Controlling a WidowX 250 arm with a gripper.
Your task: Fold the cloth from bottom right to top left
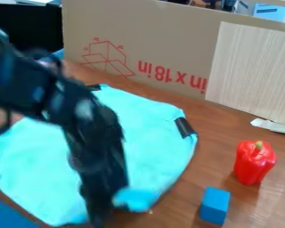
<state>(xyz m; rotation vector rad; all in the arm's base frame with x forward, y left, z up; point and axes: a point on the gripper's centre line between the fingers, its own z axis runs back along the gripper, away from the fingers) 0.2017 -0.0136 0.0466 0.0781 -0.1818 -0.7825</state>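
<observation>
The turquoise cloth lies spread on the wooden table, with black patches at its top, right and left edges. My black gripper hangs over the cloth's lower edge, blurred, with its tip end close to the bottom-right part. Just right of the gripper, a lighter blue bit of cloth edge looks slightly bunched or raised. The arm covers the cloth's upper left and a strip down its middle. Whether the gripper touches the cloth is unclear.
A blue block and a red toy pepper stand right of the cloth on the table. Behind is a cardboard wall with a light wood panel. A blue object sits at the lower left.
</observation>
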